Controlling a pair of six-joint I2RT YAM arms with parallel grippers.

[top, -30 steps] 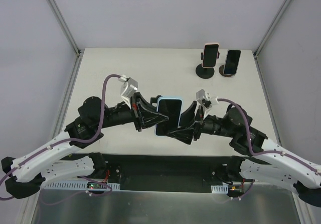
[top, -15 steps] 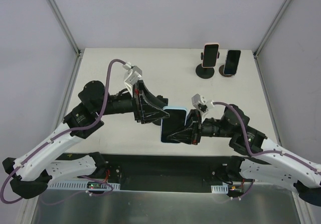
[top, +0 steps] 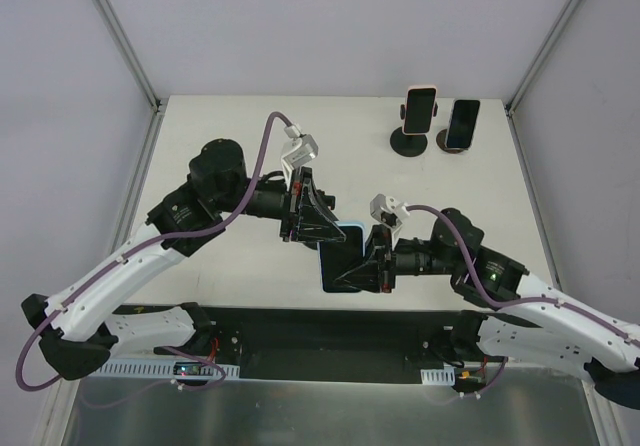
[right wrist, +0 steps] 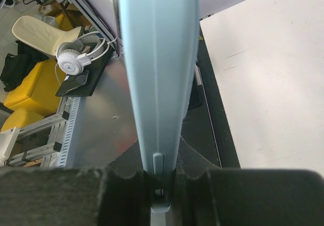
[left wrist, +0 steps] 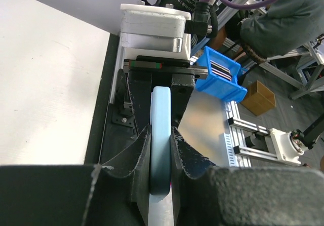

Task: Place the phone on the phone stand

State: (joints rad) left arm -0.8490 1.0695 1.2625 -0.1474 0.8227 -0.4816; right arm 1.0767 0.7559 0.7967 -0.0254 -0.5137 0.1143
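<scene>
A phone in a light-blue case [top: 340, 258] hangs above the table's near middle, held from both sides. My left gripper [top: 328, 230] is shut on its upper edge. My right gripper [top: 366, 266] is shut on its right side. In the left wrist view the phone's edge [left wrist: 161, 129] sits tight in my left gripper [left wrist: 161, 157], between its black fingers [left wrist: 132, 157]. In the right wrist view the phone's edge [right wrist: 157, 69] runs up out of my shut right gripper [right wrist: 161, 178]. A black phone stand [top: 407, 143] at the back right carries a pink-cased phone [top: 420, 109].
A second stand with a brown base [top: 446, 142] holds a dark phone [top: 463, 123] beside the first. The white table [top: 230, 136] has grey walls on three sides. A black strip [top: 330, 326] runs along its near edge.
My left arm has swung right and forward. The phone has moved a little toward the near edge and turned more edge-on. My left gripper has stayed shut on it, and my right gripper has closed on it.
</scene>
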